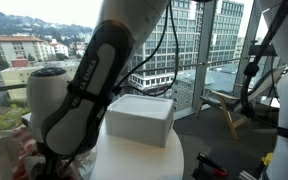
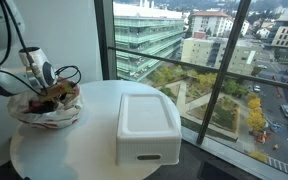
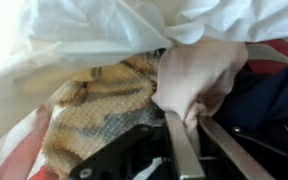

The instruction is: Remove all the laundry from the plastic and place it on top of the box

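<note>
The white plastic bag sits at the edge of the round white table and holds several cloths. In the wrist view the plastic is spread open above a pale pink cloth, a yellow-brown knit cloth and a dark blue cloth. My gripper is inside the bag, its two fingers pinching a fold of the pink cloth. It also shows in an exterior view, low over the bag. The white box with a closed lid stands beside the bag, nothing on top; it also shows in an exterior view.
Floor-to-ceiling windows stand close behind the table. My arm fills the foreground in an exterior view, with cables hanging from it. A chair and equipment stand farther off on the dark floor.
</note>
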Controlling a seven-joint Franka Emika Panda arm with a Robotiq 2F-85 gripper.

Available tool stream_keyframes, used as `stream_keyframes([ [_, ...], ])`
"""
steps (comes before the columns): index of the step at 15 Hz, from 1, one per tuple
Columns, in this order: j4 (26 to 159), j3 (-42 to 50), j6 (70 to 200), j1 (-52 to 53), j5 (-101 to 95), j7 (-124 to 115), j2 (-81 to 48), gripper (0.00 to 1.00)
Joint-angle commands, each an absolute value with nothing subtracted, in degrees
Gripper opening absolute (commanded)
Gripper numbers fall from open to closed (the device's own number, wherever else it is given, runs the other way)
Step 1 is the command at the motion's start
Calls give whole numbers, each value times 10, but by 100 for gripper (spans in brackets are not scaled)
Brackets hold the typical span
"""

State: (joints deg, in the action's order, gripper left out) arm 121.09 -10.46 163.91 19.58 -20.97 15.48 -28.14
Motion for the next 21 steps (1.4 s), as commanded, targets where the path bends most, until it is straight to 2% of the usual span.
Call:
stream_keyframes([
  [1, 1245, -93, 1596, 210, -216, 107, -185, 10],
  [6, 1281, -86, 1504, 218, -266, 14, -53, 10],
  [12, 1324, -111, 1469, 178, -233, -25, 69, 11],
  [18, 1376, -108, 1604, 180, -17, 142, 6, 11],
  [21, 1365, -142, 1666, 183, 134, 234, -48, 11],
])
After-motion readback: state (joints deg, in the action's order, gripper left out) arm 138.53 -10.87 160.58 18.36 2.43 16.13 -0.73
